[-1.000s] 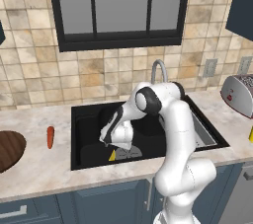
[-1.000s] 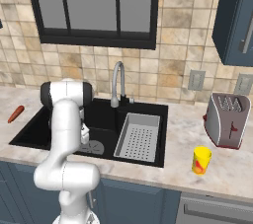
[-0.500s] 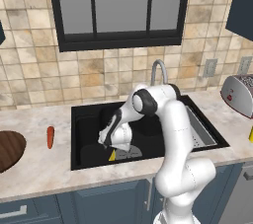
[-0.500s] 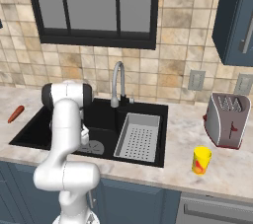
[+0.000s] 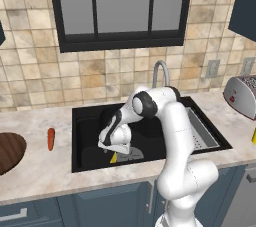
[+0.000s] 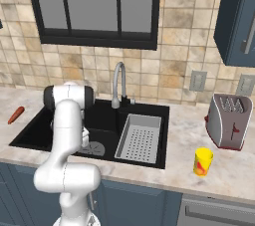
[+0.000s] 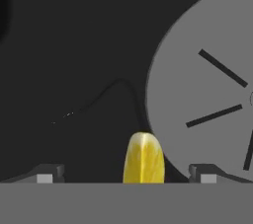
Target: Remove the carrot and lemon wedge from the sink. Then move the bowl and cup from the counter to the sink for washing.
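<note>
Hand view: lemon wedge point(image 7: 143, 158) between fingertips point(image 7: 45, 176).

Light: even, bright, diffuse; rendered scene, no visible source.
Shadows: soft, faint on the tabletop point(image 5: 45, 168); sink point(image 5: 87, 141) interior dark around the gripper point(image 7: 126, 176).
Glare: none.
Focus: sharp throughout, edges slightly jagged.

One carrot point(image 5: 50, 139), one lemon wedge point(image 7: 143, 158), one bowl point(image 5: 9, 152) (partly cropped at left). One cup point(image 6: 202, 162), one toaster point(image 6: 229, 122), one sink point(image 6: 149, 113).
</note>
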### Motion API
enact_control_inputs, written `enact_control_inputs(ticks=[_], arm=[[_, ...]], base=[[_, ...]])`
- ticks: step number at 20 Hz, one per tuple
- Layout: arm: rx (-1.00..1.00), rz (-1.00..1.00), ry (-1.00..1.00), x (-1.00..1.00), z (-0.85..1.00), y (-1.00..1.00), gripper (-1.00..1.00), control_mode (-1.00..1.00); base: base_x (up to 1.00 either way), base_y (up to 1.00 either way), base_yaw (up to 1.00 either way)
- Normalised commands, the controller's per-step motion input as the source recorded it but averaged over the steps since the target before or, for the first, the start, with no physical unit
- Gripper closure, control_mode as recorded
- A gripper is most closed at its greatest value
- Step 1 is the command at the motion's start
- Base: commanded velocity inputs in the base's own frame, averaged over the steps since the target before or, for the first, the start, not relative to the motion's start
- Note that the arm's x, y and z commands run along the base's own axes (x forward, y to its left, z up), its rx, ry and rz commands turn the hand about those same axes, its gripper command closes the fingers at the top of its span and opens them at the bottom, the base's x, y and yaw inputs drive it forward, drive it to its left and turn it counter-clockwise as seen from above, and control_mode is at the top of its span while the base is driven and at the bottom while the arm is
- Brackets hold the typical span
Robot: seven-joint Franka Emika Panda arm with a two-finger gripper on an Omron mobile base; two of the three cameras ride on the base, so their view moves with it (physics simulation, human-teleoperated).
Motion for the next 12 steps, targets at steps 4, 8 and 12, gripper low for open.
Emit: enact_control_inputs(ticks=[4,8,12], arm=[[0.0,0.0,0.05,0.0,-0.1,0.0,-1.0,-1.0],[0.0,0.0,0.06,0.0,-0.11,0.0,-1.0,-1.0],[0.0,0.0,0.06,-0.05,-0.12,0.0,-1.0,-1.0]], base=[[0.0,0.0,0.0],[0.0,0.0,0.0],[0.0,0.0,0.0]])
